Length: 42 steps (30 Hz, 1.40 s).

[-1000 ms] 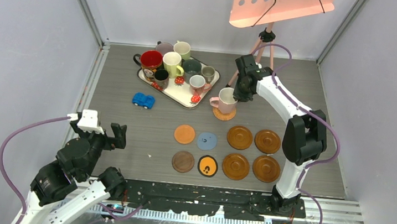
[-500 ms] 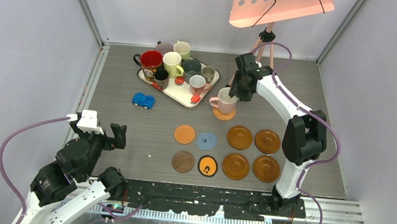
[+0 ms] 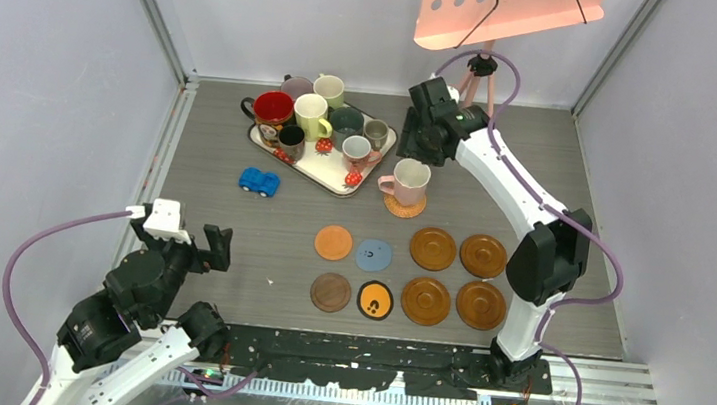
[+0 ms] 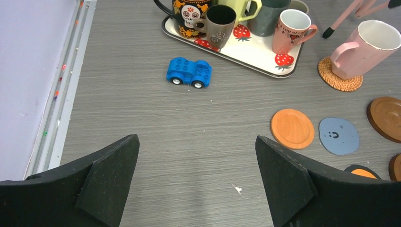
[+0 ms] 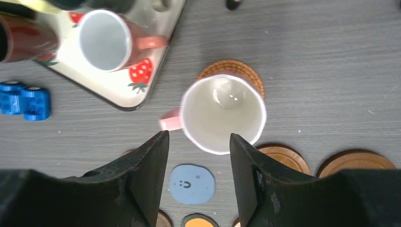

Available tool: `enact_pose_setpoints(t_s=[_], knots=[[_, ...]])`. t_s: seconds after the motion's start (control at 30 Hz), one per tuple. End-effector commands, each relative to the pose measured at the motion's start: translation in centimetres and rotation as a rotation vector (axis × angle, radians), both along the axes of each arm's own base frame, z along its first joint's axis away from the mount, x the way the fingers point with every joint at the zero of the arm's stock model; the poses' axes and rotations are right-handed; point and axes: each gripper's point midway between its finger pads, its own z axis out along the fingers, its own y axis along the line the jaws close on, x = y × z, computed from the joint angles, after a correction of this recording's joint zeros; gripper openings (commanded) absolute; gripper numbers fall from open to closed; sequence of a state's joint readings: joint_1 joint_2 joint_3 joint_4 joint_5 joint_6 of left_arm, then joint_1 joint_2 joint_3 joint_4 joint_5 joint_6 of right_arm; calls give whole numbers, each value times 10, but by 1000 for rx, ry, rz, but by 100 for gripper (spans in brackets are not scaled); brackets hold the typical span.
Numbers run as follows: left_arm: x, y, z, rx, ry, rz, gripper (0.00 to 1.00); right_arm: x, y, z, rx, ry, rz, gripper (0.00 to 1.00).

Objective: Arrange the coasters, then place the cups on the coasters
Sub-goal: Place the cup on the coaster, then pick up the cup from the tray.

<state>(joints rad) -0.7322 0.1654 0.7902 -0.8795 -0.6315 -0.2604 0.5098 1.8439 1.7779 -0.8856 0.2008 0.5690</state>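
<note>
Sitting at the back of the grey table, the white strawberry tray is full of cups. R gripper hangs right over the pink cup, fingers partly apart, holding nothing. L gripper is wide open & empty, front left. Pink cup stands upright on a woven coaster, just right of the tray. 8 more coasters lie in 2 rows nearer the front, 4 brown ones on the right. Small blue car sits just in front of the tray.
</note>
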Motion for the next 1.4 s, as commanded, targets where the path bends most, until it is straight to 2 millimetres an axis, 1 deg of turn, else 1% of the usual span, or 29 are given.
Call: enact_pose_setpoints(t_s=[0.0,0.07,0.1,0.2,0.23,0.27,0.3,0.33,0.43,0.5,0.6,0.7,0.87,1.0,1.1,1.2,1.37], knots=[[1,-5,6,-29,-26,-24,97,6,22,45,-33,-133,58,56],[0,-7,6,-40,-31,-30,97,7,42,48,-50,-165,113,55],[0,-6,6,-47,-35,-31,97,10,47,50,-55,-180,131,54],[-1,-6,8,-59,-46,-31,97,19,68,47,-57,-198,176,53],[-2,-5,8,-63,-50,-31,97,23,73,51,-50,-215,178,52],[-2,-5,8,-64,-53,-31,97,26,79,42,-58,-206,186,52],[-2,-5,9,-65,-56,-31,97,30,84,45,-48,-223,189,51],[-2,-5,9,-63,-59,-30,97,32,90,38,-54,-220,206,51],[-1,-4,8,-60,-60,-27,98,37,111,38,-23,-259,270,50],[-1,-4,8,-58,-60,-27,98,40,123,33,-9,-269,314,49],[-1,-3,9,-58,-63,-19,98,44,135,28,0,-283,364,48],[-1,-2,9,-61,-68,-18,98,48,147,17,1,-280,416,46],[-2,-2,10,-64,-73,-23,98,54,163,7,-25,-301,508,44],[-2,-3,9,-64,-71,-25,98,59,171,1,-55,-317,555,44],[-2,-3,9,-64,-71,-26,98,64,171,-5,-84,-319,561,44],[-2,-2,9,-65,-73,-22,98,68,173,-18,-103,-305,569,44],[-2,-2,9,-67,-76,-21,98,69,174,-37,-123,-271,581,43]])
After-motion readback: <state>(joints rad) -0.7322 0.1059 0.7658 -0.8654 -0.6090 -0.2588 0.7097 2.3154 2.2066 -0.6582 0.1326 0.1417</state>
